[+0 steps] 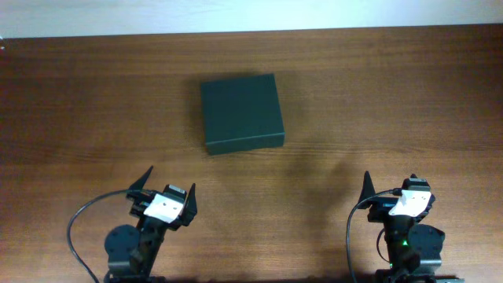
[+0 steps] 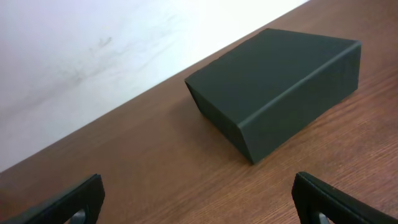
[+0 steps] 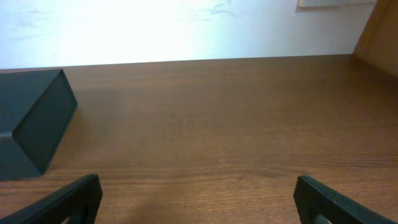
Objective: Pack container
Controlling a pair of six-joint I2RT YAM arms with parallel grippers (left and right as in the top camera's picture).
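Container position: container (image 1: 241, 112) flat on the table (image 1: 393, 94), mid-depth and left of centre, lid down.
Direction from left gripper: ahead of the left gripper (image 1: 169, 185) and off to its right; near corner turned toward the left wrist camera, with nothing between.
Direction from right gripper: ahead of the right gripper (image 1: 391, 189) and well off to its left; only one end showing at the left edge of the right wrist view.
Nearer arm: left, clearly.
Long axis: close to square from overhead, perhaps slightly longer across the table than in depth, and turned a touch anticlockwise — too slight to call firmly.
Left jaws: spread wide and empty, well short of the box.
Right jaws: likewise parted, gripping nothing, with bare wood ahead.
Surroundings: white wall (image 2: 93, 56) behind the far table edge; no loose items to pack in any view.
Obstacles: none visible on either approach — lid seam and hinge side not discernible from here.
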